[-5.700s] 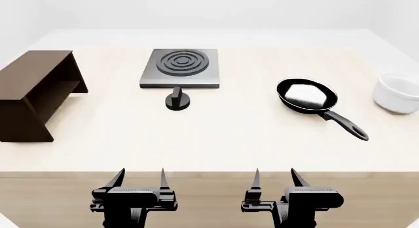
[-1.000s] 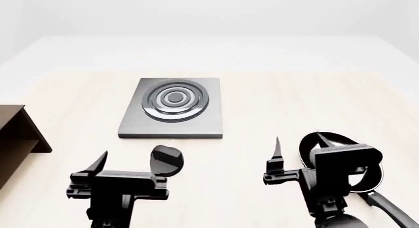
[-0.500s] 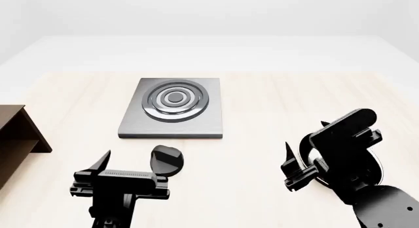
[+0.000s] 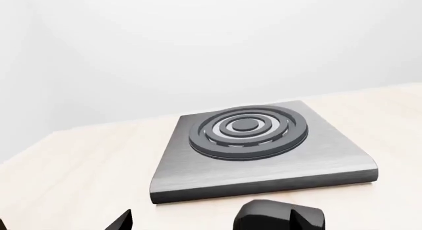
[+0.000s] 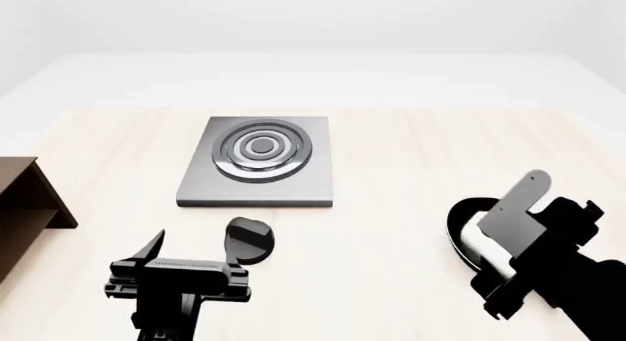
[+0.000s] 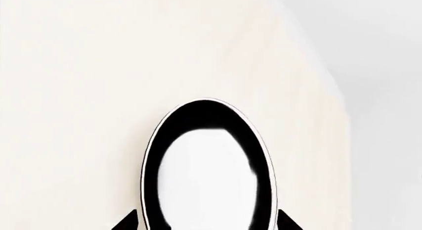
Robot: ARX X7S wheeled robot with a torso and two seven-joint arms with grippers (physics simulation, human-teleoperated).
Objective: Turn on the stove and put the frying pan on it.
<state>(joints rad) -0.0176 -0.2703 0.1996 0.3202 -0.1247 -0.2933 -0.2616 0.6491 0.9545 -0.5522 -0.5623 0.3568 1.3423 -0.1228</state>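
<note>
Pincer-wise, your left pincer [image 5: 190, 247] is spread open right at the knob [image 5: 248, 240], stove [image 5: 259, 162] beyond on the worktop [image 5: 391, 158]. Right pincer [image 6: 205, 221], tips apart, straddles the frying pan [image 6: 207, 165] lengthwise, so it's farther from the knob.

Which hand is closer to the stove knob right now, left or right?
Left. The left hand sits just in front of the knob, slightly to its left. The right hand is off to the right, over the frying pan.
</note>
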